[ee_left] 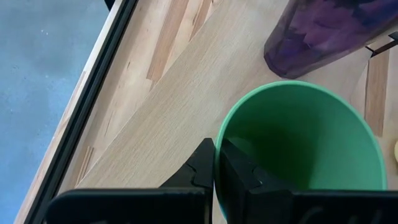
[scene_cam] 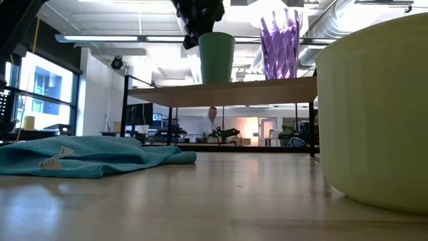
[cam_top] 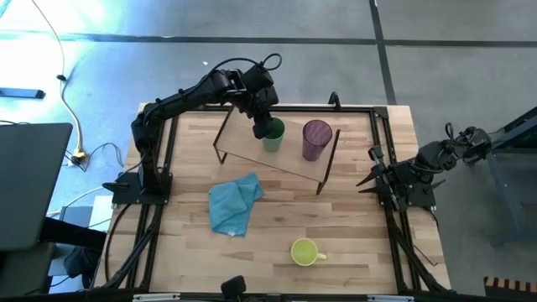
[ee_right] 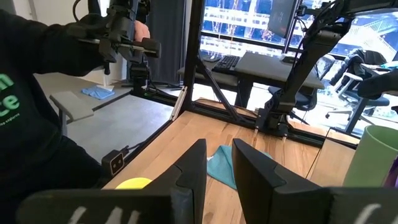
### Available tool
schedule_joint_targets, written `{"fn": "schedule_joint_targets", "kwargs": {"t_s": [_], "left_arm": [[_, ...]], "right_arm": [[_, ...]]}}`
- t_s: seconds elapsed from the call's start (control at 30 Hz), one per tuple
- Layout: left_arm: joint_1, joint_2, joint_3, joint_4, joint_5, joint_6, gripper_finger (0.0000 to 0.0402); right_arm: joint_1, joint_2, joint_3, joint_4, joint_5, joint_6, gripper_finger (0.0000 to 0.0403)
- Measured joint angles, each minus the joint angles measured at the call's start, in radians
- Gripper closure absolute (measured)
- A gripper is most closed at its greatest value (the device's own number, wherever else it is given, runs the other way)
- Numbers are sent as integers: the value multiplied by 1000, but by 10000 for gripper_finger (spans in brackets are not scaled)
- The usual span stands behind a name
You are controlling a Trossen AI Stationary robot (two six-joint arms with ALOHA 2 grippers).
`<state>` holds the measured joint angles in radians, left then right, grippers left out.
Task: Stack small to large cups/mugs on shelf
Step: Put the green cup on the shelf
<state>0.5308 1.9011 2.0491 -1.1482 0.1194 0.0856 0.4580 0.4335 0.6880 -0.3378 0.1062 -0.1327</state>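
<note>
Nearest to me on the counter point(cam_top: 352, 210) sat the short yellow mug point(cam_top: 304, 252), handle to the right, well apart from everything else and not yet on the shelf. Farther in and to the left lay a crumpled light blue cloth point(cam_top: 234, 204).

Beyond that stood the shelf point(cam_top: 252, 148), the light-wood board on thin dark legs. The green cup point(cam_top: 273, 136) was on it near the middle, with the purple tumbler point(cam_top: 316, 138) just beside it on the right, the two not touching.

The left gripper point(ee_left: 216, 167) reached in from the far left and had the green cup by its rim, one finger inside the wall and one outside, jaws narrowed to a pinch on that thin edge. From table height the cup's base looked to be resting on the board or only barely off it; I could not tell which.

The risk, as I judged it, was in that rim pinch: a thin-walled cup held on one side could tilt or slip if lifted or let go unevenly, and with the tumbler so close, a sideways swing could knock the tall one over or off the shelf's edge.

The right gripper point(ee_right: 216, 163) waited off at the counter's right edge, jaws a little apart and holding nothing.
</note>
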Motion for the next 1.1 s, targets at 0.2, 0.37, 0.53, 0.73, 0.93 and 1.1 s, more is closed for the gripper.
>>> {"fn": "schedule_joint_targets", "kwargs": {"t_s": [0.2,0.37,0.53,0.73,0.93,1.1], "left_arm": [[0,0,-1,8,2,0,401],[0,1,-1,29,11,-3,401],[0,1,-1,28,16,-3,401],[0,1,-1,19,18,-4,401],[0,1,-1,7,18,-3,389],[0,2,-1,-1,18,-3,362]], "right_arm": [[0,0,0,0,0,-2,336],[0,0,0,-2,0,1,336],[0,0,0,-2,0,1,336],[0,0,0,-2,0,1,336],[0,0,0,-2,0,2,336],[0,0,0,-2,0,2,336]]}}
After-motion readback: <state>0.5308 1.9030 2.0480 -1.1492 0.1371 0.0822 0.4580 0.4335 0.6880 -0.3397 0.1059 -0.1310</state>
